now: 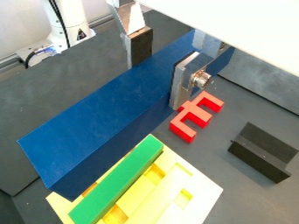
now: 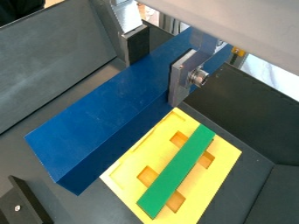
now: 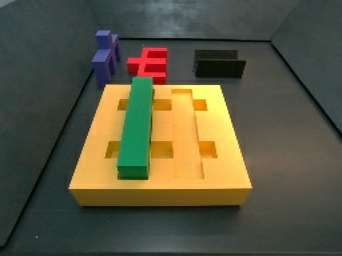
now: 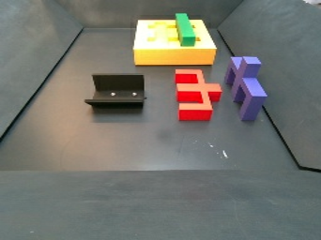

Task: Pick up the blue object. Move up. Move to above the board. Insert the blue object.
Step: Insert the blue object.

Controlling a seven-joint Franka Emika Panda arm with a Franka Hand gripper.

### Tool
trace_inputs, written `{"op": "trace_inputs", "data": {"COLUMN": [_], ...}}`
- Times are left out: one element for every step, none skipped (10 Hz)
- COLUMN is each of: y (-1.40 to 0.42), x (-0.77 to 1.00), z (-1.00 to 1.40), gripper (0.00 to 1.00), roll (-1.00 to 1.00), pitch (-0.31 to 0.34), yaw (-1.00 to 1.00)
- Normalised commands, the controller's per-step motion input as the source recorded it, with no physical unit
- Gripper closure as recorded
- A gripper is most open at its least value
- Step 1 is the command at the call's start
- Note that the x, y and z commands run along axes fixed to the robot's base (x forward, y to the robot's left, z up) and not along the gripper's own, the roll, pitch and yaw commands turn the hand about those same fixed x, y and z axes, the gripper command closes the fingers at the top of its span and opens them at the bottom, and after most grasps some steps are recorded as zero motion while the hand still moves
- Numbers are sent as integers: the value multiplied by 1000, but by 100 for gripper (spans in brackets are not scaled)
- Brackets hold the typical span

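The blue object (image 1: 105, 118) is a long royal-blue bar held between my fingers; it also shows in a wrist view (image 2: 105, 122). My gripper (image 1: 162, 66) is shut on it, high above the floor, also seen in a wrist view (image 2: 160, 63). Neither the gripper nor the bar shows in the side views. The yellow board (image 3: 201, 130) lies flat with a green bar (image 3: 138, 120) in one of its grooves. The board shows below the held bar in both wrist views (image 1: 187, 197) (image 2: 122, 171) and in a side view (image 4: 157, 52).
A red notched piece (image 3: 150, 63) (image 4: 192, 94) (image 1: 197, 114), a purplish-blue notched block (image 3: 104, 55) (image 4: 246, 84) and the black fixture (image 3: 221, 64) (image 4: 115, 92) (image 1: 263, 149) stand on the dark floor beyond the board. Dark walls enclose the floor.
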Motion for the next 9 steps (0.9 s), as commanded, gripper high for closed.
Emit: {"op": "trace_inputs", "data": {"y": [0,-29,0,-11,-143,-291,-300,-257,-249], "x": [54,171,174,211,209,254,280,280,317], "z": [-323,-660,-894,-946,-983,-929,-906,-909,-851], "gripper": [100,100,100,100,100,100,100,100,100], "roll": [0,-34,-76,-44,0,121,134,113,120], "pitch": [-19,-66,-107,-100,-123,-106,-106,-117,-140], "yaw": [0,0,-6,0,0,0,0,0,0]}}
